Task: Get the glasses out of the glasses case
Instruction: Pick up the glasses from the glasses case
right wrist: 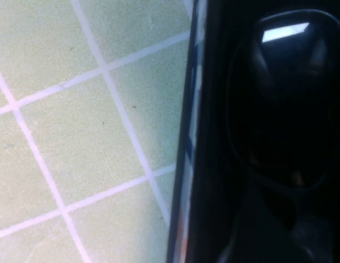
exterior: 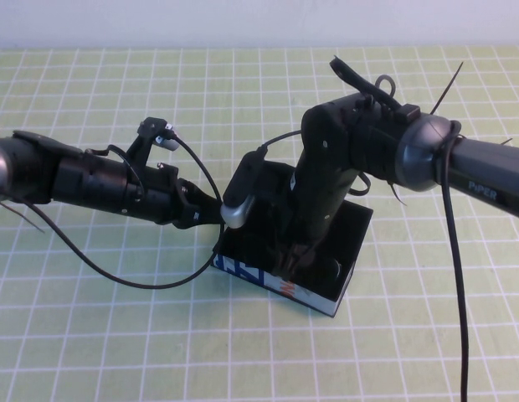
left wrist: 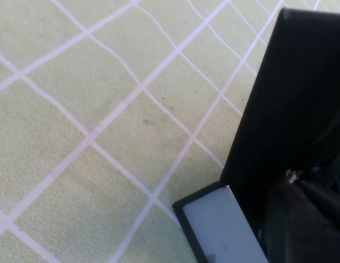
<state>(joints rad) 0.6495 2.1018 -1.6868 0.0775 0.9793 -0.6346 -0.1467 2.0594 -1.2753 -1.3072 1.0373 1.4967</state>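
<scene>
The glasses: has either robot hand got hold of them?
Cannot be told. The right hand reaches down inside the glasses case; the left hand is at the case's end.

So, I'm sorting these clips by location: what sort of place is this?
Probably a lab tabletop: a green grid mat beneath a plain white wall. The left gripper holds the glasses case at its end while the right gripper reaches inside.

Right gripper (exterior: 295, 261) buried in glasses case (exterior: 322, 297); fingers hidden. Left gripper (exterior: 211, 213), 9 o'clock of case, fingertips obscured. Glasses (right wrist: 279, 98) blurred, cropped.
</scene>
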